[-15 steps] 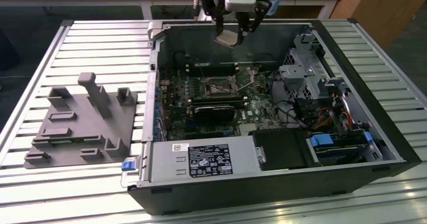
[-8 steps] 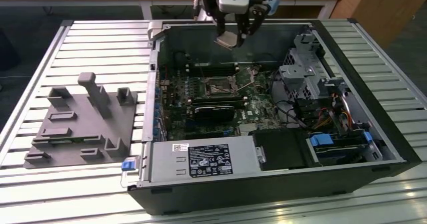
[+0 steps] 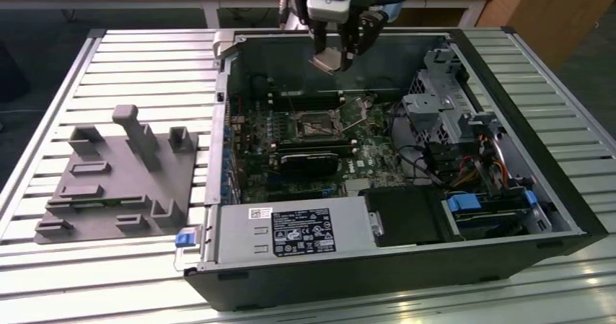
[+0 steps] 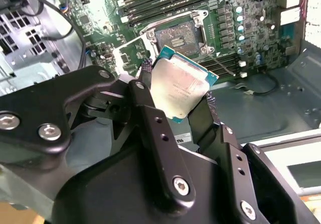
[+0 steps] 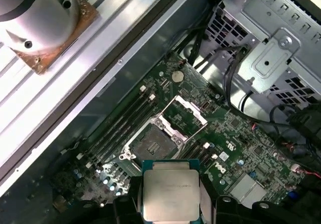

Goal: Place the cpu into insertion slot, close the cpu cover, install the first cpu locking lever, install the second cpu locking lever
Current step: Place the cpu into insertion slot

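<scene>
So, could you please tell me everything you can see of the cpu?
The cpu is a flat square chip with a dull grey metal top and a green edge. It is clamped by two opposite edges in the gripper, tilted, held in the air above the motherboard, apart from the open, empty insertion slot.

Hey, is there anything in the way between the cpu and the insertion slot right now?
Nothing visible blocks it. The hand holds the cpu above the open case, and the insertion slot below lies uncovered, with the cpu cover swung open beside it.
</scene>
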